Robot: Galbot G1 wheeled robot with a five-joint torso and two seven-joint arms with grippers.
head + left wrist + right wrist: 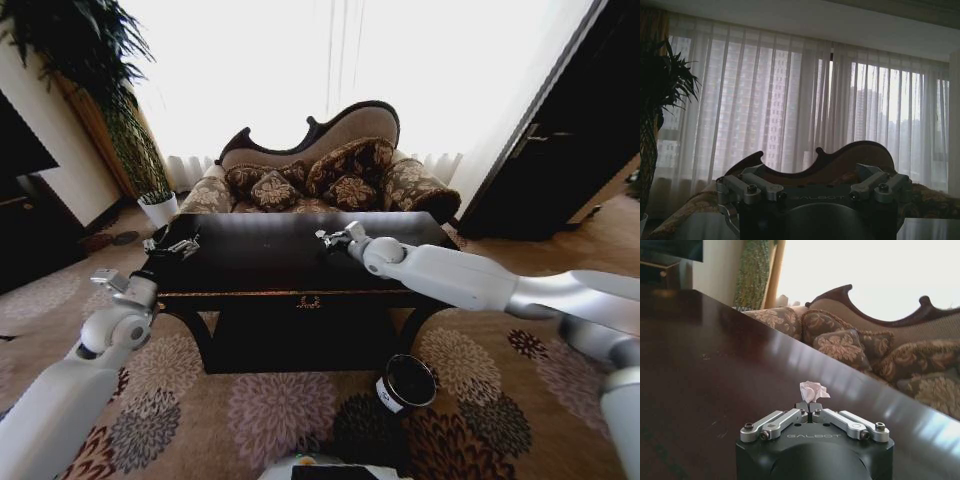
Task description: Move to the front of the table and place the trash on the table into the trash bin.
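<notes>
Glossy white arms with rounded grey joints end in black housings stamped GALBOT; each claw, the right claw [810, 407] and left claw [815, 192], carries silver linkage bars fixed with dark screws.

1 table [270, 262], 1 trash bin [406, 383], 1 paper scrap [813, 391], 2 end effectors.

The lower part of the crumpled white paper scrap [814, 391] is hidden between the closed fingertips of the right hand [809, 407]. The left hand [815, 192] has its fingertips spread apart within the wrist view. The trash bin [406, 383] has a label too small to read.
</notes>
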